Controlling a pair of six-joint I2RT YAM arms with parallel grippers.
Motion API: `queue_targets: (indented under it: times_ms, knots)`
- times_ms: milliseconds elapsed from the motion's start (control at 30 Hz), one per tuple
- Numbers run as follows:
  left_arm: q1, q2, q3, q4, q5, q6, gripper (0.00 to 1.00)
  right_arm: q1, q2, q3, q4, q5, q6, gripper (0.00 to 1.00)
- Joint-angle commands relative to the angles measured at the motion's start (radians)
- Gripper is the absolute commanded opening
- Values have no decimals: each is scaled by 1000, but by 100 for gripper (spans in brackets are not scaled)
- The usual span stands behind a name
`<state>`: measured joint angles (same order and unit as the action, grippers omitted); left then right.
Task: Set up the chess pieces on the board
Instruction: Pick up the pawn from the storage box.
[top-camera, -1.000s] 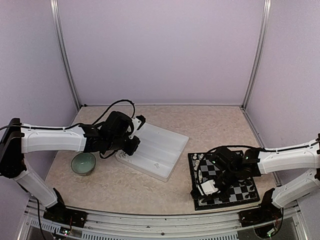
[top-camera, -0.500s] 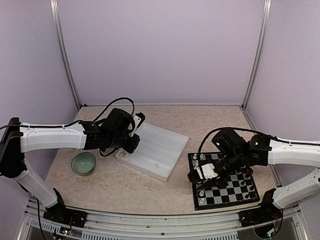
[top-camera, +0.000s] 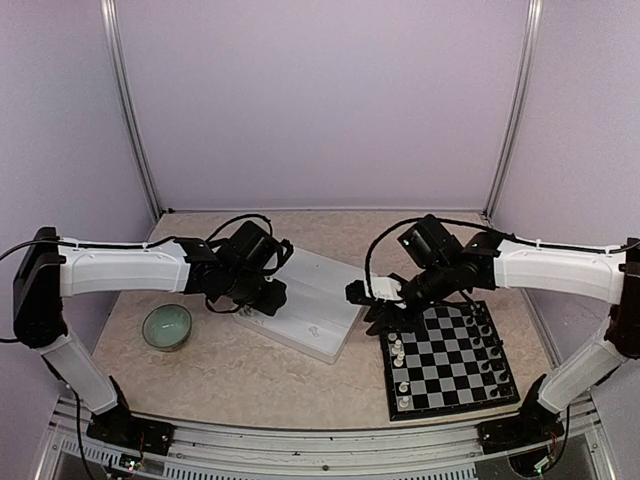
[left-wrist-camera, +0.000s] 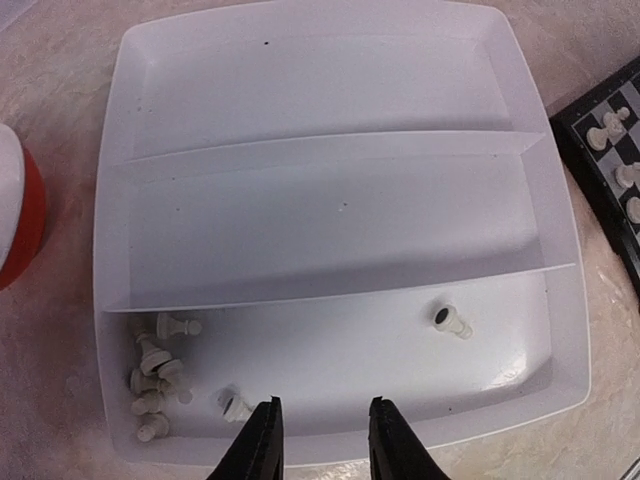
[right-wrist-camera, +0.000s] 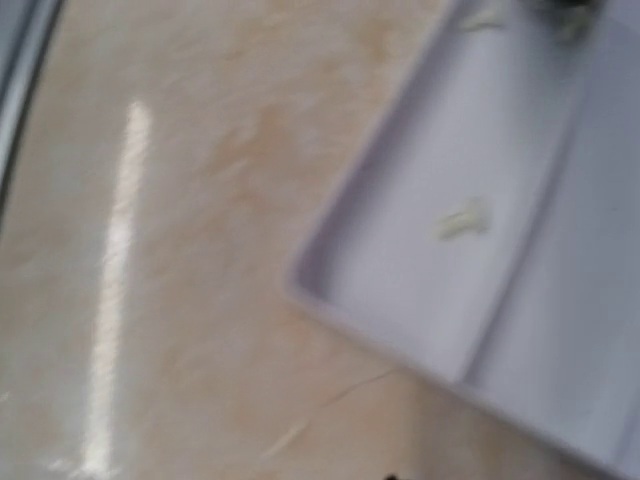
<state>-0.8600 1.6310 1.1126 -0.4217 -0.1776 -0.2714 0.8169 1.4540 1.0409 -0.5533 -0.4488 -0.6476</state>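
Overhead, beige marbled tabletop (top-camera: 255, 375) under the board (top-camera: 450, 362), lilac walls (top-camera: 320, 100), aluminium posts (top-camera: 131, 110).

My left arm (top-camera: 120, 270) extends rightward, wrist pitched down; my left gripper (left-wrist-camera: 322, 445) points downward, fingers (left-wrist-camera: 262, 440) parted, nothing between them. My right arm (top-camera: 550, 265) extends leftward; my right gripper (top-camera: 360, 295) points left, finger spacing unreadable

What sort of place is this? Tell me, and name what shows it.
Probably a robot lab test cell: plain walls framed by aluminium posts enclose a table, the left arm and right arm are bolted at its near edge, and a chessboard and divided tray are laid out.
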Motion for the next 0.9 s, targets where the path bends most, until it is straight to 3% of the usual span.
queue_targets:
  times_ms: [0, 133, 267, 433, 867]
  knots:
    - [1, 44, 79, 25, 136, 76, 32, -51, 73, 122, -29, -33, 43, 28]
    - [22, 127, 123, 33, 169, 52, 30, -91, 100, 159, -50, -17, 20, 28]
    - [-9, 164, 74, 136, 260, 39, 28, -105, 108, 138, -38, -5, 2, 28]
    - [-50, 201, 28, 197, 274, 67, 26, -106, 100, 125, -32, -6, 25, 28]
    - [-8, 267, 32, 218, 313, 63, 22, -107, 66, 110, -12, -18, 57, 27]
